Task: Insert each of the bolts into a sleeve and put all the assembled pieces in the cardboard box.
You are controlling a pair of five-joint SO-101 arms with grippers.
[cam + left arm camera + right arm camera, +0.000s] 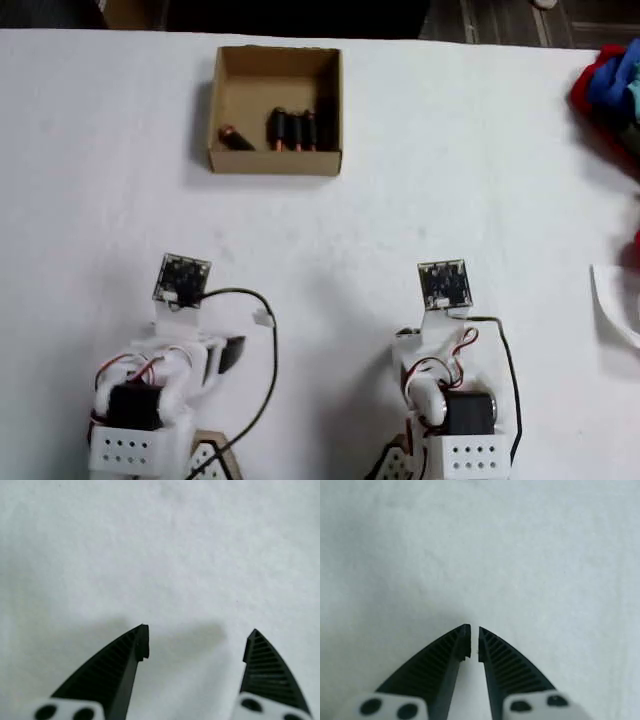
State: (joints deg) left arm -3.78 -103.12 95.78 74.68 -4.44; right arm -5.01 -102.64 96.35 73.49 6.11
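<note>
The cardboard box sits at the far middle of the white table. Inside it lie several dark sleeves with copper-coloured bolts in them, one of them off to the left and tilted. Both arms are folded back at the near edge of the table, far from the box. My left gripper hangs open over bare tablecloth with nothing between its fingers. My right gripper is shut on nothing, its fingertips almost touching over the cloth.
The white tablecloth covers the whole table. A heap of red and blue fabric lies at the far right edge. A white curved object pokes in from the right edge. A black cable loops beside the left arm.
</note>
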